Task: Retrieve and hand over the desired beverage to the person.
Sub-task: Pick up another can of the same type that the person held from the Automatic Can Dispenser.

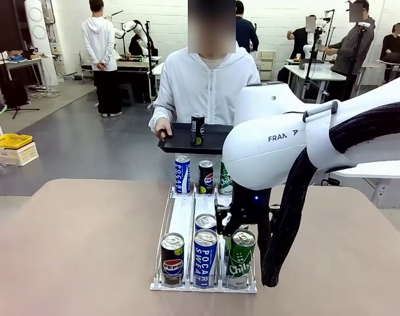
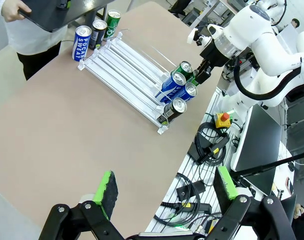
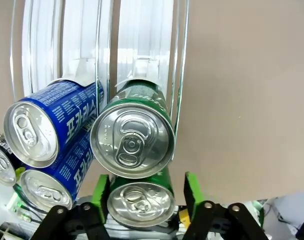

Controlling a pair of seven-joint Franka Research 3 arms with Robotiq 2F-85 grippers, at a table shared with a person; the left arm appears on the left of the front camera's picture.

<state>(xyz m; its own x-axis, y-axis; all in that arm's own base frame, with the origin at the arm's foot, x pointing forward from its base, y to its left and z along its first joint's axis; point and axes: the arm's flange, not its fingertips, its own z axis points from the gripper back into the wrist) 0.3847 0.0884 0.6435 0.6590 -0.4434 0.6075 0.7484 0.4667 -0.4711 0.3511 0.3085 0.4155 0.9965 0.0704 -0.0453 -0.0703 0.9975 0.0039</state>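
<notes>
On the left side, the left end effector hangs high above the tabletop, its green-padded fingers spread wide with nothing between them, well apart from the clear three-lane can rack. In the rack's near end stand a Pepsi can in the left lane, a Pocari Sweat can in the middle and a green Chilsung can on the right. The right end effector points down over that right lane, its open fingers straddling a second green can just behind the front one, pads beside it but not visibly pressing. The right arm reaches in from the right, bent steeply downward. Beyond the rack the person holds a black tray carrying one dark can.
</notes>
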